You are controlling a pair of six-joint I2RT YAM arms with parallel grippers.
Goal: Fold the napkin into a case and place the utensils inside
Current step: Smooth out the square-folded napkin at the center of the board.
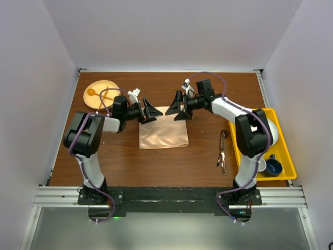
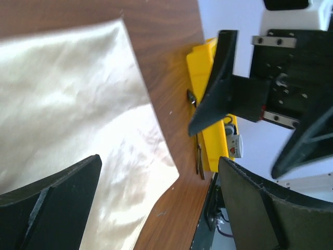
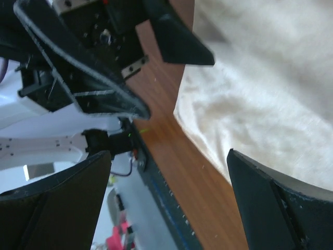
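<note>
Left gripper (image 1: 149,111) and right gripper (image 1: 178,108): both with jaws wide and empty, facing each other just above the far edge of the napkin (image 1: 164,134), flat mid-counter (image 1: 156,166); dark utensils (image 1: 222,152) lie right of it, near yellow tray (image 1: 285,146).

No legible text, brand, number or sign anywhere. Only a small white item (image 2: 234,145) at the yellow tray (image 2: 200,62), bearing perhaps a red mark, too blurred to read.
</note>
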